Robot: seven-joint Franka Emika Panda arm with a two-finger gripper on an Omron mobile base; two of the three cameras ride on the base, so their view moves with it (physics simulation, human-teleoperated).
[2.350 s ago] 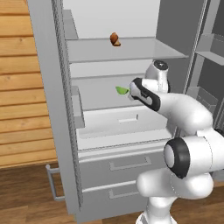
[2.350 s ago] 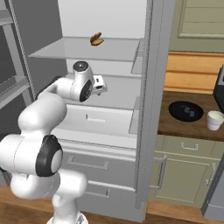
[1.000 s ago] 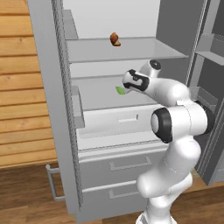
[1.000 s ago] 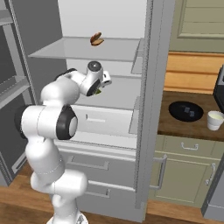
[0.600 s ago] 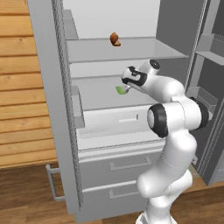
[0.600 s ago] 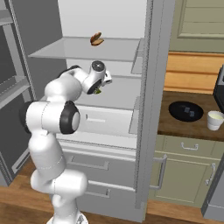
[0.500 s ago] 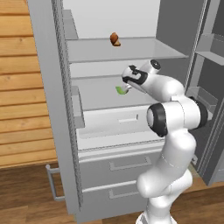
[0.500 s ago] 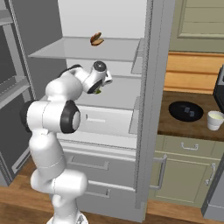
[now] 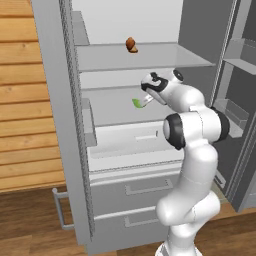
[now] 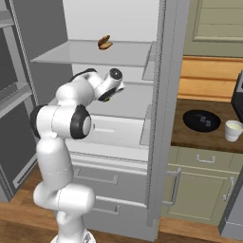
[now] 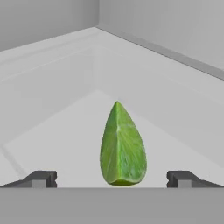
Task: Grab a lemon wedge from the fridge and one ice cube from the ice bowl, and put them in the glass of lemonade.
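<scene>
The lemon wedge (image 11: 122,148) stands on a pale fridge shelf (image 11: 65,144), its pointed tip up and its rounded end at the bottom. Its skin is yellow-green with a faint ridge running down it. It sits midway between the two dark fingertips (image 11: 41,178) of the gripper (image 11: 111,179), which are spread wide and well apart from it on the left and right. Beyond the wedge, the shelf runs to a far corner where two grey fridge walls (image 11: 166,26) meet.
</scene>
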